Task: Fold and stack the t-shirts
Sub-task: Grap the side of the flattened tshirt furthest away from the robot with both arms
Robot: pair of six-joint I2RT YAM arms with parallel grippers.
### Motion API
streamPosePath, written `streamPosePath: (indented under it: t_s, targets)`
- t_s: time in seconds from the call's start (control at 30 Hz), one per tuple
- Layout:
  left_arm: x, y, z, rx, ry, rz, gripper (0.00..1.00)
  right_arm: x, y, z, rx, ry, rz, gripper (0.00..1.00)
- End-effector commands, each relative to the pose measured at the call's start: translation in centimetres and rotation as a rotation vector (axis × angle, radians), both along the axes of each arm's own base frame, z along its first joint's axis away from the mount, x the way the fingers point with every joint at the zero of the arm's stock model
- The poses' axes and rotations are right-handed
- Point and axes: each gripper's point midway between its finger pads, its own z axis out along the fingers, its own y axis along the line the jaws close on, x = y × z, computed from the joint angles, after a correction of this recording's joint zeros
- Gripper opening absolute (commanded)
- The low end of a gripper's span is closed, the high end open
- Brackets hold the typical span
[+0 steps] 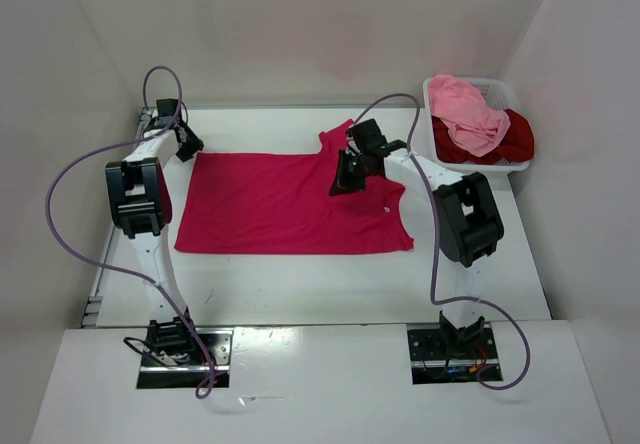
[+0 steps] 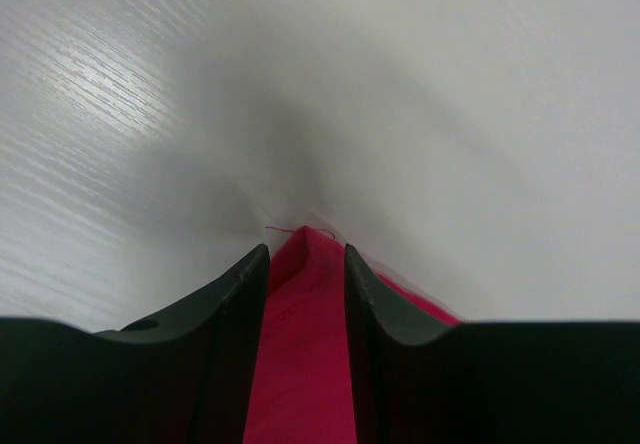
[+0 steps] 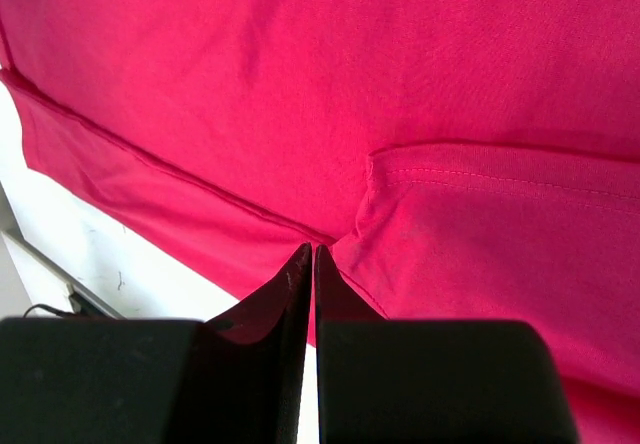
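Cloth shows in the gap of the left fingers [image 2: 225, 334], parted about a third of the way over a hem corner of the crimson shirt [image 1: 285, 204]; no pinch. Right fingers [image 3: 275, 309] closed, tips at the sleeve seam. Shirt lies flat beneath both: light, limp, probably best taken by corners or hems. Counter [image 1: 300, 289] smooth, white. Beyond the right fingers, basket [image 1: 500, 89] with two more shirts [image 1: 470, 114].
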Motion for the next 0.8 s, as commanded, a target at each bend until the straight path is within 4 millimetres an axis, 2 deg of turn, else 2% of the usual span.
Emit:
streamPosePath:
  t_s: [0.0,0.13,0.2,0.27,0.3,0.33,0.37,0.4,0.43,0.47,0.5,0.53,0.57,0.6,0.63,0.67,0.73,0.77]
  targets:
    - [0.8,-0.4,-0.9,-0.001,-0.002,-0.037,0.43,1.8,0.7,1.4,0.033,-0.065,0.008,0.08]
    - [1.1,-0.5,-0.5,-0.006,-0.013,-0.043,0.41,2.9,0.8,1.3,0.005,-0.073,0.008,0.09]
    - [1.1,-0.5,-0.5,-0.006,-0.013,-0.043,0.37,4.0,1.1,2.1,0.004,-0.103,0.008,0.10]
    - [1.1,-0.5,-0.5,-0.006,-0.013,-0.043,0.33,5.0,0.9,1.7,0.001,-0.099,-0.002,0.13]
    - [1.3,-0.4,-0.1,0.002,-0.021,-0.051,0.29,6.3,1.0,2.9,0.015,-0.131,-0.012,0.15]
    - [1.3,-0.4,-0.1,0.002,-0.021,-0.051,0.28,7.1,0.5,2.0,-0.002,-0.124,-0.021,0.19]
    - [1.6,-0.4,0.1,0.005,-0.033,-0.051,0.26,8.1,0.9,3.1,0.008,-0.149,-0.022,0.20]
    - [1.8,-0.6,0.2,-0.003,-0.044,-0.060,0.24,9.0,0.6,3.2,0.008,-0.164,-0.026,0.22]
    - [2.0,-0.5,0.4,-0.001,-0.054,-0.060,0.19,9.8,0.2,2.2,-0.007,-0.150,-0.042,0.27]
    - [2.0,-0.5,0.4,-0.001,-0.054,-0.060,0.17,11.1,0.5,3.2,-0.001,-0.187,-0.051,0.28]
    - [2.2,-0.7,0.5,-0.006,-0.065,-0.066,0.15,12.0,-0.2,3.1,-0.016,-0.197,-0.061,0.30]
    - [2.2,-0.7,0.5,-0.006,-0.065,-0.066,0.11,14.0,-0.7,3.1,-0.030,-0.226,-0.093,0.33]
    - [2.2,-0.7,0.5,-0.006,-0.065,-0.066,0.09,14.5,-0.6,2.9,-0.037,-0.229,-0.085,0.35]
    - [2.2,-0.5,0.5,0.000,-0.063,-0.060,0.07,15.8,-1.6,2.8,-0.058,-0.240,-0.119,0.36]
    - [2.5,-0.4,1.3,0.005,-0.084,-0.060,0.05,17.0,-2.6,2.6,-0.075,-0.251,-0.140,0.39]
    - [2.0,-0.5,1.5,0.004,-0.080,-0.060,0.02,18.7,-3.1,2.3,-0.089,-0.261,-0.163,0.39]
    - [2.1,-0.5,2.3,0.009,-0.105,-0.060,0.00,20.4,-4.2,1.9,-0.116,-0.273,-0.185,0.42]
    - [2.0,-0.5,3.2,0.013,-0.125,-0.061,0.00,21.7,-4.2,1.7,-0.132,-0.291,-0.192,0.44]
